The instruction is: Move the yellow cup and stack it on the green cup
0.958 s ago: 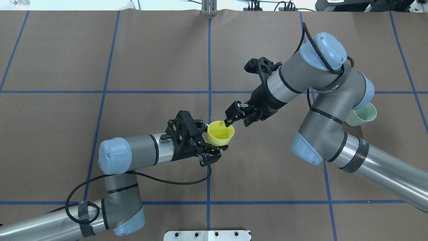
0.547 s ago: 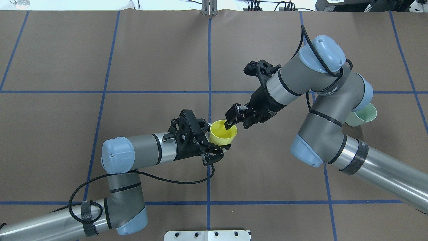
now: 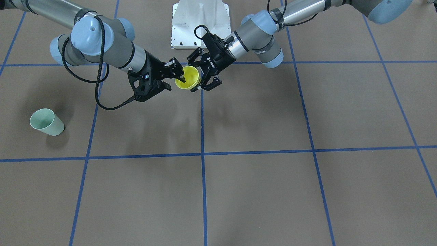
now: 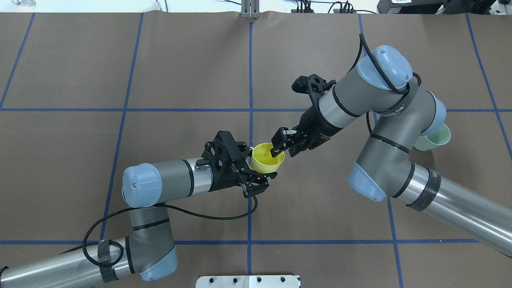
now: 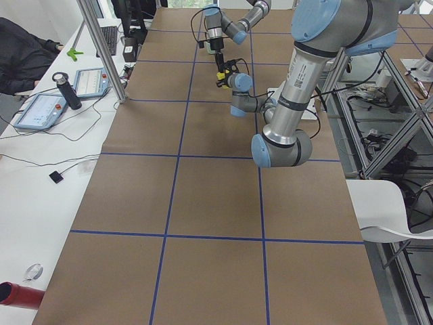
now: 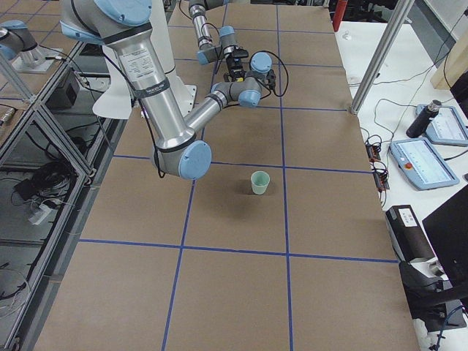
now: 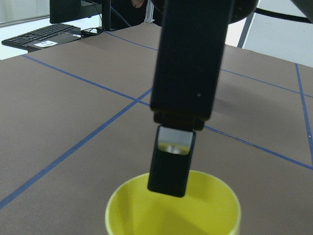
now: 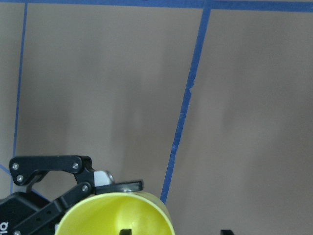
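The yellow cup (image 4: 265,163) is held upright above the table near its middle, also seen in the front view (image 3: 188,79). My left gripper (image 4: 260,166) is shut on the yellow cup, one finger on each side of it. My right gripper (image 4: 282,153) is open and straddles the cup's rim on the right. One of its fingers (image 7: 168,166) reaches down inside the cup and the other stays outside. The green cup (image 3: 46,122) stands upright on the table at the robot's right, partly hidden by the right arm in the overhead view (image 4: 435,138).
The brown table is marked with blue tape lines (image 4: 250,80). The white robot base plate (image 3: 199,20) sits at the near edge. Side benches with tablets (image 6: 424,161) and a metal post (image 6: 376,58) stand beyond the table's far edge.
My left arm has moved a little to the right with the yellow cup. My right gripper has shifted slightly towards the cup, with its finger still inside the rim.
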Controlling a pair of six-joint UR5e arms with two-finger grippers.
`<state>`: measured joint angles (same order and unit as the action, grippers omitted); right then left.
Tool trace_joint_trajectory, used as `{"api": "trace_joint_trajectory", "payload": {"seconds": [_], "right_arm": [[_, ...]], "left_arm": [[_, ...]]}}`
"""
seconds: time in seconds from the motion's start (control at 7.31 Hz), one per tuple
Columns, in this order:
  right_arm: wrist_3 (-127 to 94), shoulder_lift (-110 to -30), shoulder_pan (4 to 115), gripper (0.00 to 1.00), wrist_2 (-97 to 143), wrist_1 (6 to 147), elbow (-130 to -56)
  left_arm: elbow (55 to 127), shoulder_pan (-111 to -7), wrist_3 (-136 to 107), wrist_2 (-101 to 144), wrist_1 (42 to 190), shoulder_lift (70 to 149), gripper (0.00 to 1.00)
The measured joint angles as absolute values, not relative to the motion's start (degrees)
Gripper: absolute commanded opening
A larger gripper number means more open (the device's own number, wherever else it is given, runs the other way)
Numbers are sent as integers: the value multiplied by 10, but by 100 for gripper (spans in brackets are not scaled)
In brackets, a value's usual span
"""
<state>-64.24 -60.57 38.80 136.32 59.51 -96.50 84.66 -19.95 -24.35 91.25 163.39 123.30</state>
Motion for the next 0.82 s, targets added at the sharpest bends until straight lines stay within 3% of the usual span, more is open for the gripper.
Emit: {"api": "trace_joint_trajectory", "payload": {"seconds": [0.82], "right_arm": [[-643, -606, 382, 38, 1363, 595, -966]], "left_arm": [[842, -199, -244, 912, 1634, 1235, 0]]}}
